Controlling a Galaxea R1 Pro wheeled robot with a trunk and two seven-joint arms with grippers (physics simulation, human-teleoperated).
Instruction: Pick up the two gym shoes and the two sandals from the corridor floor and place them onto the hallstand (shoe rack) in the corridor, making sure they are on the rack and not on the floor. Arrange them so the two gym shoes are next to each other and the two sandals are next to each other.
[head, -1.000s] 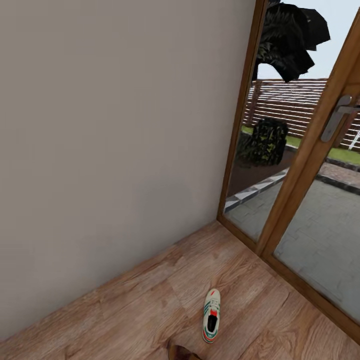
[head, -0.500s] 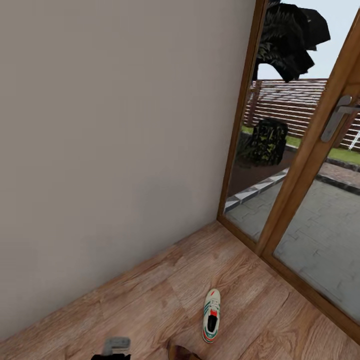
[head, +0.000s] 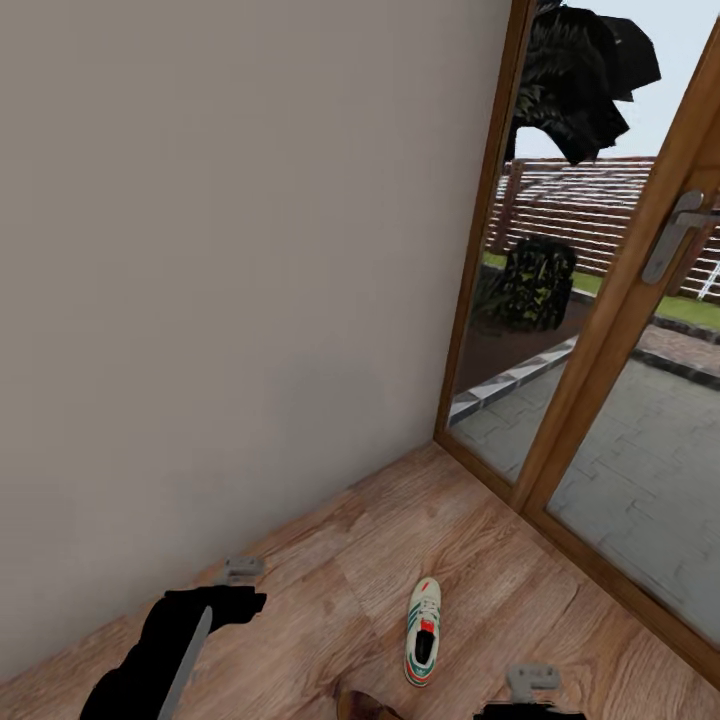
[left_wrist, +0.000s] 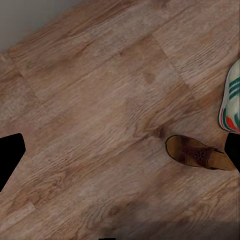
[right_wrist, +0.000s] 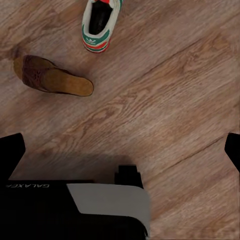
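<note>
- Gym shoe (head: 423, 634): one white sneaker with green stripes is seen at lower centre of the head view, flat on the wooden floor (head: 300, 600), toe toward the wall (head: 220, 280). It is judged light, with a soft upper and a firm sole; the heel collar or the two sides are judged the best hold.
- Sandal (right_wrist: 52, 77): one brown sandal is seen lying near the sneaker's heel, apart from it. It is judged light, with a stiff sole and pliable strap; a grip across the strap or sole edges is suggested.
- Left gripper (head: 240, 570): held low above bare floor, lower left; nothing is held, but open or closed cannot be told.
- Right gripper (head: 532, 678): at the lower edge, right of the sneaker; empty, state likewise untold.
- Containers: none are seen.
- Glass door (head: 620, 420): at right, closed.
</note>
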